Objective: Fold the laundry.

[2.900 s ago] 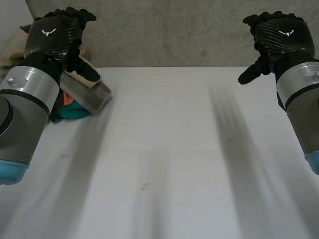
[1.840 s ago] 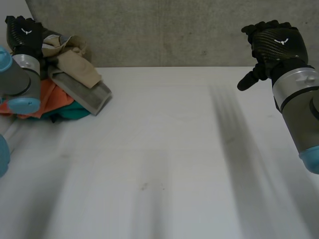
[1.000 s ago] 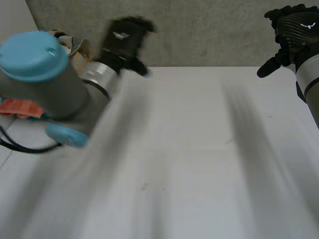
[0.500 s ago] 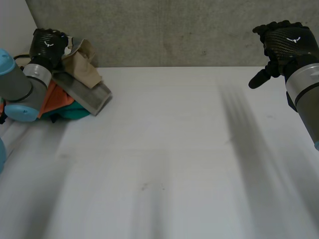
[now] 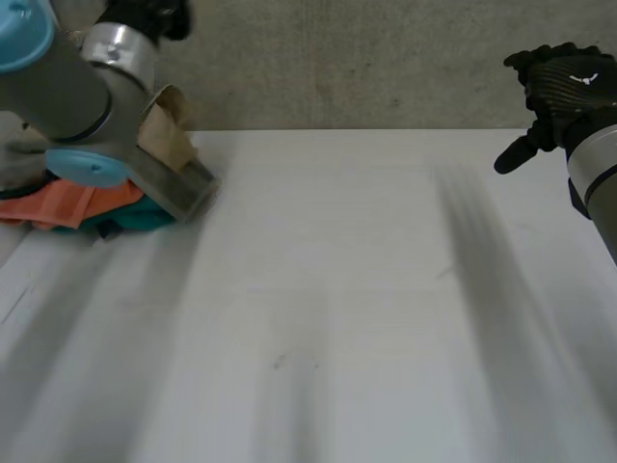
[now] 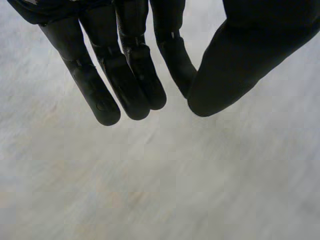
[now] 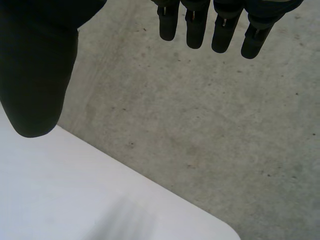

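There's the left hand (image 5: pixel 145 12) up in the upper left corner, fingers (image 6: pixel 127 80) straight and loose, thumb apart, nothing held. Over at the right edge, the right hand (image 5: pixel 564 85) hangs high, fingers straight, thumb wide, empty too. The left arm (image 5: pixel 67 87) crosses the laundry pile (image 5: pixel 77 204), orange, teal and tan cloth heaped at the worktop's (image 5: pixel 337 289) far left, near the grey wall (image 5: pixel 366 58).
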